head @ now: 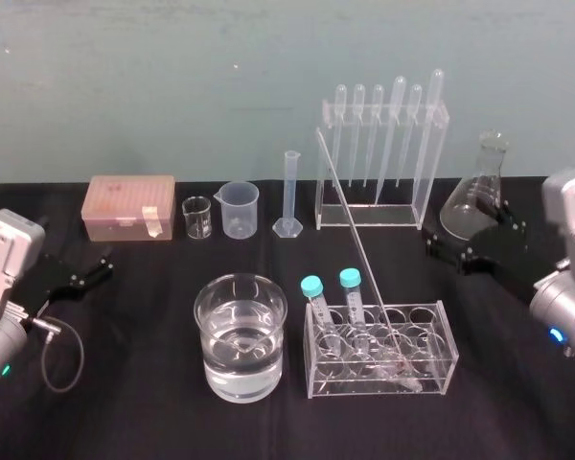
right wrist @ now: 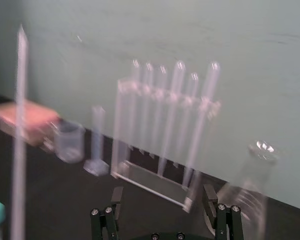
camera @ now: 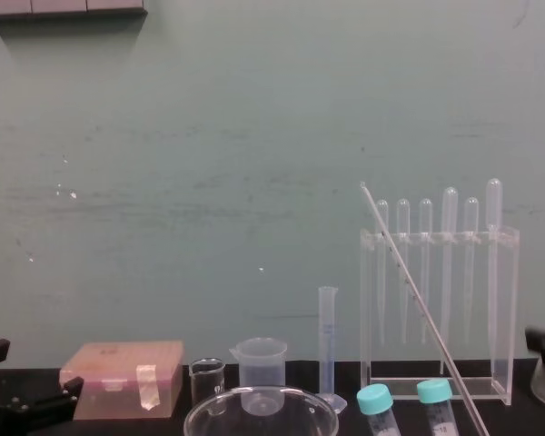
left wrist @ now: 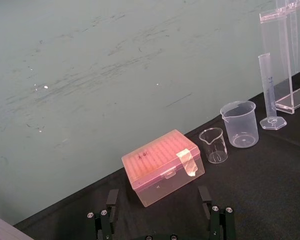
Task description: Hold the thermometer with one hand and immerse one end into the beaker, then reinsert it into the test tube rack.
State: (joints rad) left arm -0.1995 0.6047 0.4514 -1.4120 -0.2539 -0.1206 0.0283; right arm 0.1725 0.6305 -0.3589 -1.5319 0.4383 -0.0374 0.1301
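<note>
Checking reach, we saw the thermometer [head: 360, 249] leaning in the low test tube rack [head: 443, 318], its top tilted back-left and its bulb probably on the rack floor, left of the nearer right gripper [right wrist: 162, 195], which was spread wide like the parked left gripper [left wrist: 158, 194].

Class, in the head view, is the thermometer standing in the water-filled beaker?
No, the thermometer leans with its lower end in the low clear rack, beside the beaker.
</note>
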